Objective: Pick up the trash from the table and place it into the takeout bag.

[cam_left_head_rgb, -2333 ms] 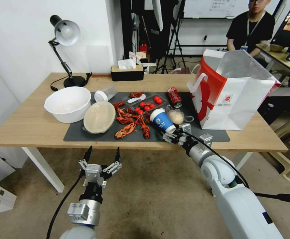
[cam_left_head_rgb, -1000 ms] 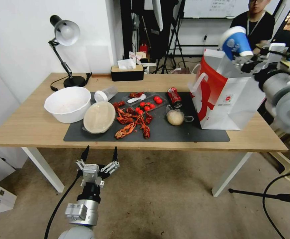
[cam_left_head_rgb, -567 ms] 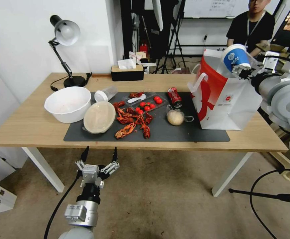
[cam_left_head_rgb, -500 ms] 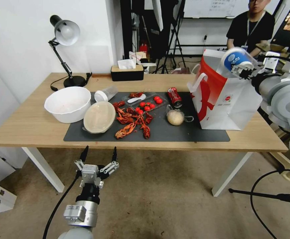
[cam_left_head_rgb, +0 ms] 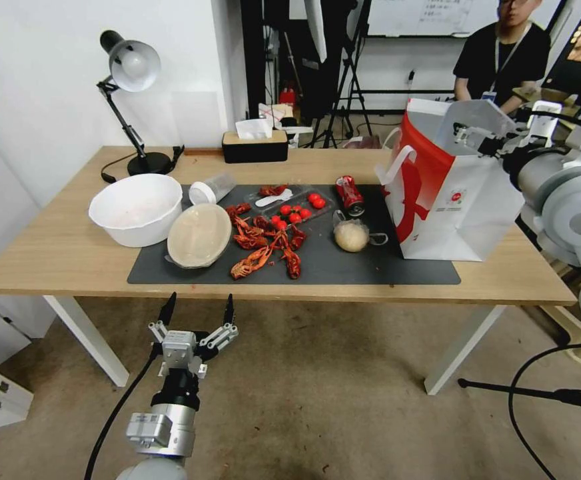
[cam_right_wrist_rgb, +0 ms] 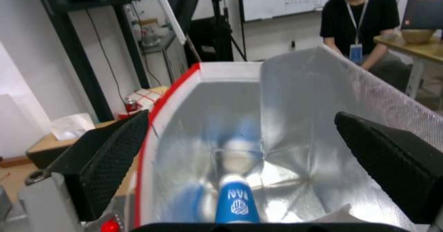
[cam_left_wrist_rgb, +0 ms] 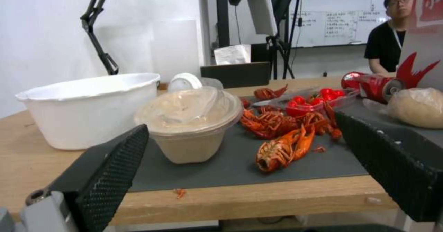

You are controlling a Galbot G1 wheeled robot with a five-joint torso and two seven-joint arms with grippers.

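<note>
— Where are we? Our right gripper (cam_left_head_rgb: pixel 472 137) hangs over the mouth of the large white paper takeout bag with red side panels (cam_left_head_rgb: pixel 460 200), jaws spread wide and empty; the blue paper cup (cam_right_wrist_rgb: pixel 236 197) sits inside on the silvery lining.

— And our left gripper (cam_left_head_rgb: pixel 196 315) is above table height, just off the front edge of the long light-wood table (cam_left_head_rgb: pixel 57 257), jaws apart, holding nothing.

— What about the crushed red soda can (cam_left_head_rgb: pixel 350 195) on the dark grey mat (cam_left_head_rgb: pixel 370 267)?

— We judge it light, stiff and slick; we'd pinch across its dented middle. The beige wad (cam_left_head_rgb: pixel 352 235) looks soft, so it probably takes a gentle squeeze anywhere.
</note>
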